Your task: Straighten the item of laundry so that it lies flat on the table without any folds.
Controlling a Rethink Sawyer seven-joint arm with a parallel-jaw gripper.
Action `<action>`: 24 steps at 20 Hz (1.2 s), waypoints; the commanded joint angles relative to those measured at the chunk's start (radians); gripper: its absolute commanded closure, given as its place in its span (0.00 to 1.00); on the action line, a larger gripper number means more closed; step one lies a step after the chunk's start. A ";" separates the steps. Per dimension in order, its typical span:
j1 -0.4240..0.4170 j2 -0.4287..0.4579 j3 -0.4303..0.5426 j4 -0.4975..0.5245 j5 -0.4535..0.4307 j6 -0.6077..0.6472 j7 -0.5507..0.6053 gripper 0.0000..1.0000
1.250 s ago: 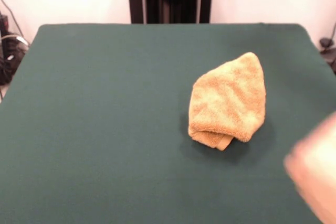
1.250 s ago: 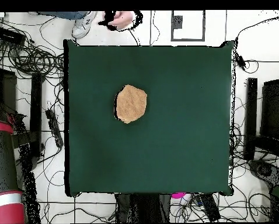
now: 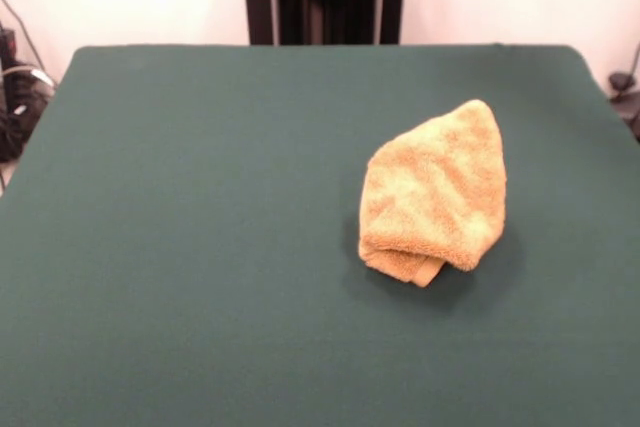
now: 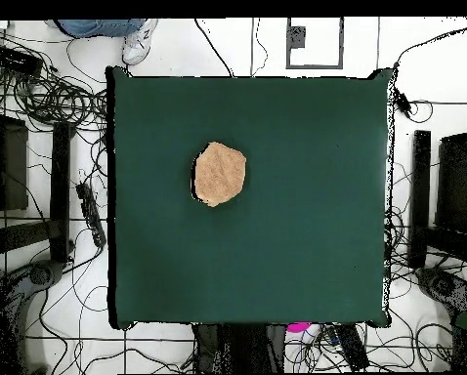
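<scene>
Green table (image 3: 200,247) holds towel (image 3: 435,190) folded in a lump, flattening all left; gripper out of sight, state unknown

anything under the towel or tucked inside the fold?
Only the towel itself shows, bunched on the green table, with a folded layer poking out at its near edge. Anything inside or underneath is covered in both views.

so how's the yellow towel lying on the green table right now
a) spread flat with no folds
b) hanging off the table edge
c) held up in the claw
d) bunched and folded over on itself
d: the towel sits as a folded lump on the table, with a doubled edge showing at its near end in the front view, well inside the table's edges, and no claw shows in either view.
</scene>
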 commanded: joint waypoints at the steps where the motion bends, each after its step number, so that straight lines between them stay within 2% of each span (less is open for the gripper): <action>1: 0.020 0.162 -0.012 -0.142 0.035 0.138 0.384 0.00; 2: 0.023 0.156 -0.009 -0.132 0.033 0.132 0.388 0.00; 9: 0.055 0.235 -0.065 -0.269 0.062 0.160 0.491 0.00; 13: 0.076 0.261 -0.096 -0.308 0.085 0.178 0.546 0.00; 16: 0.079 0.314 -0.146 -0.402 0.142 0.221 0.590 0.00; 19: 0.088 0.334 -0.196 -0.440 0.193 0.257 0.627 0.00; 21: 0.097 0.316 -0.191 -0.407 0.191 0.261 0.627 0.00; 24: 0.124 0.211 -0.114 -0.208 0.113 0.181 0.571 0.00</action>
